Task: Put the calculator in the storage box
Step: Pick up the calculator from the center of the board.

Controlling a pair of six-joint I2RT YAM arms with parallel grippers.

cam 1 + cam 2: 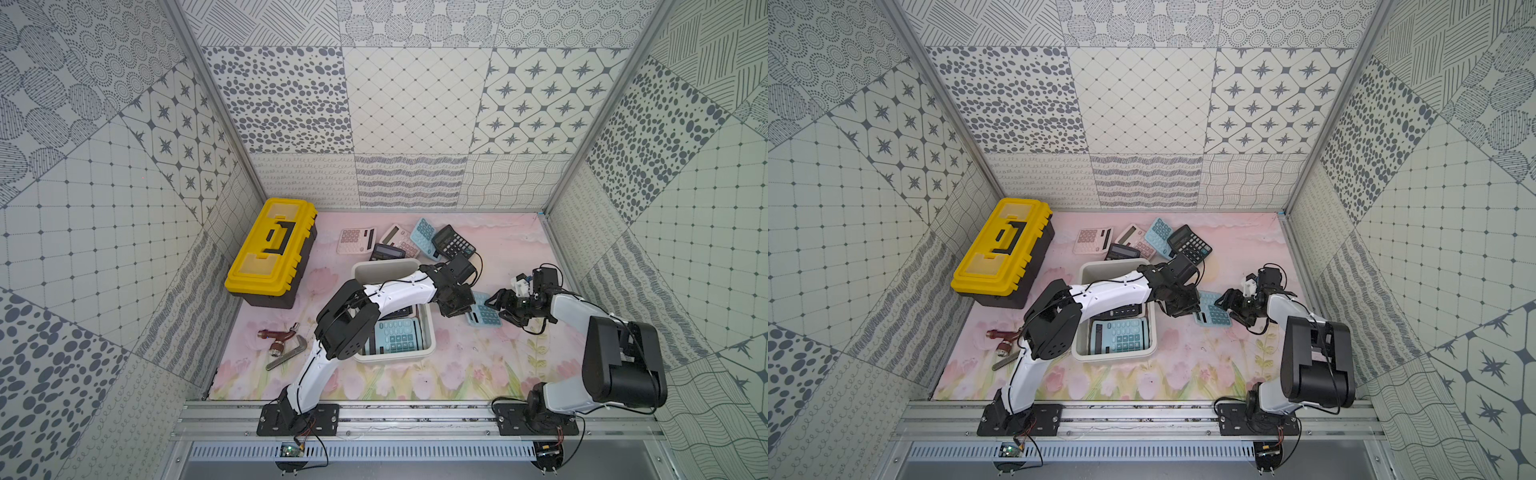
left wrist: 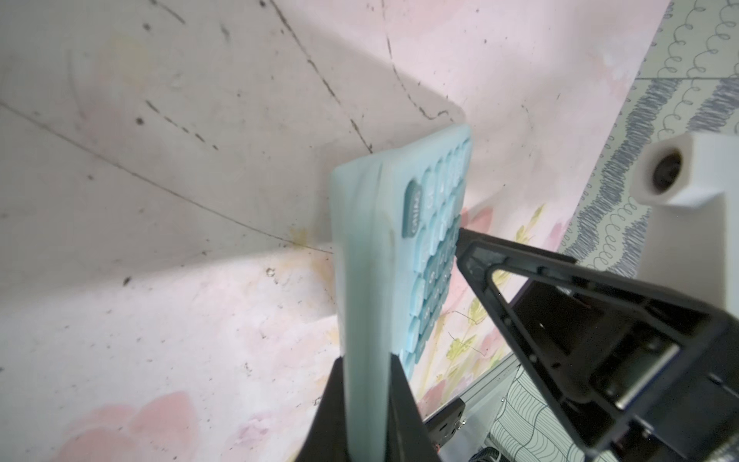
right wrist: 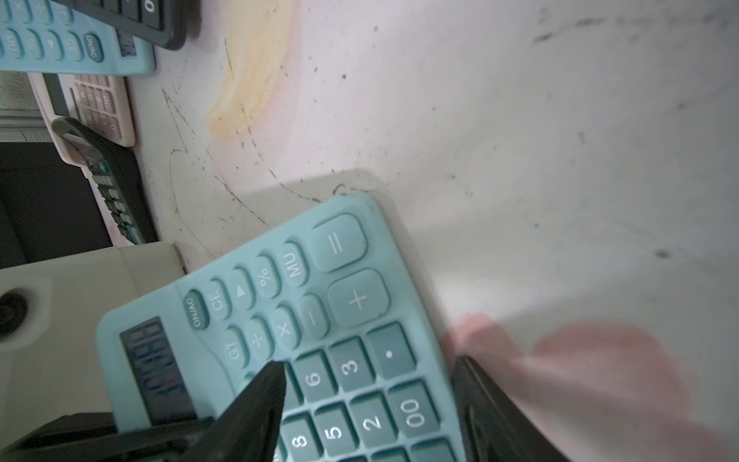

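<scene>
toolbox [image 1: 270,249] left of storage box [image 1: 395,357] | calculator [image 1: 484,318] just right of storage box | calculator pile [image 1: 415,241] behind storage box

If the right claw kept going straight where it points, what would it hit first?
Probably the light blue calculator, which lies partly between the right gripper's open fingers. The left gripper is shut on another edge of it. Depth is hard to judge.

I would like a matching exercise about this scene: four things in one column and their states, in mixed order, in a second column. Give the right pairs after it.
Things
1. toolbox
2. storage box
3. left gripper
4. right gripper

States
A. open
B. yellow lid shut
C. shut on the light blue calculator
D. two calculators lie inside

Pairs: 1-B, 2-D, 3-C, 4-A
</scene>
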